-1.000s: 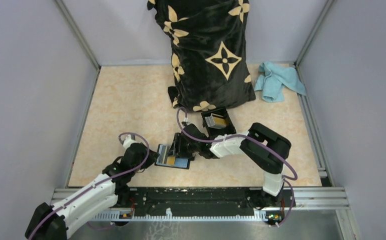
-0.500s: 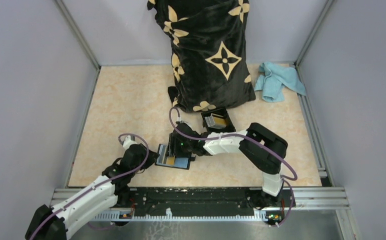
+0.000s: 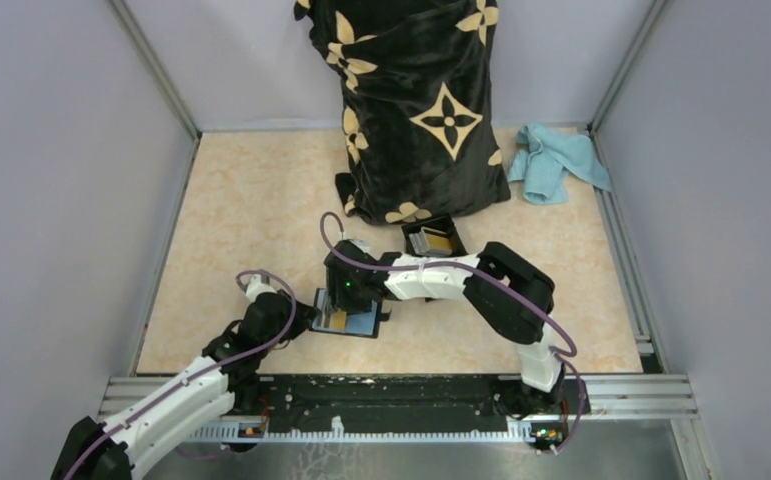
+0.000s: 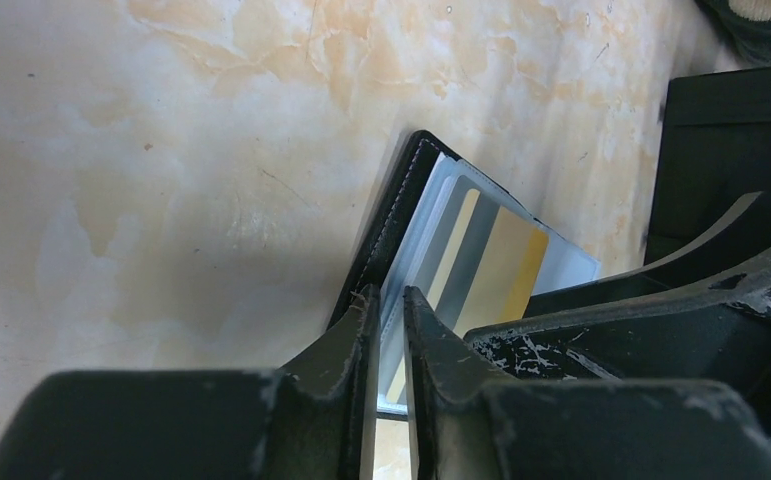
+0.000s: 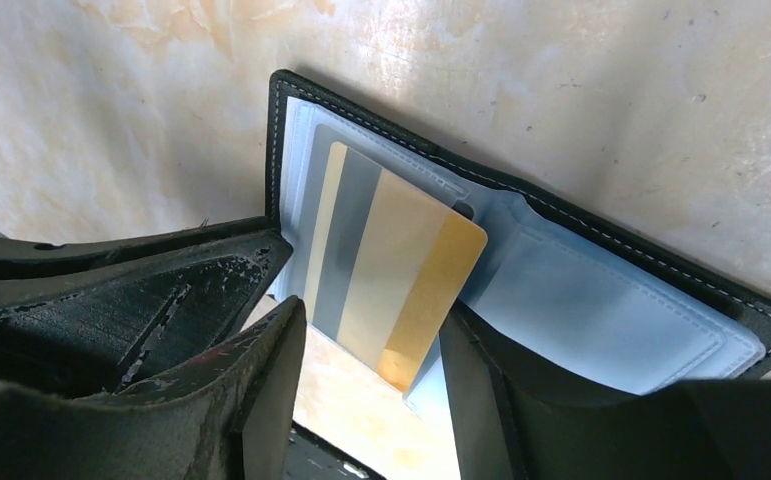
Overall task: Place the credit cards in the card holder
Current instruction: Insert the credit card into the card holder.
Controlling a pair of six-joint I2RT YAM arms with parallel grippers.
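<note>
The card holder [image 3: 349,321] lies open on the table, black outside, pale blue inside [image 5: 611,315]. An orange-gold credit card [image 5: 391,265] with grey stripes sticks partway out of its left pocket. My right gripper [image 5: 371,345] hangs open over it, the card's free corner between the fingers and apart from both. From the left, my left gripper [image 4: 386,305] pinches the holder's near edge [image 4: 401,215], its jaws almost together on the thin lining. The same card [image 4: 496,270] shows past those fingers. More credit cards [image 3: 439,242] stand in a black box.
The rigid black slotted box [image 3: 431,240] sits just behind the holder, also at the right of the left wrist view [image 4: 731,140]. A black cloth bag with gold flowers [image 3: 416,110] stands at the back. A teal rag [image 3: 556,160] lies back right. Walls enclose three sides.
My right gripper has moved slightly left over the card holder and widened its jaws. The left jaws have narrowed on the holder's edge. The holder has stayed in place.
</note>
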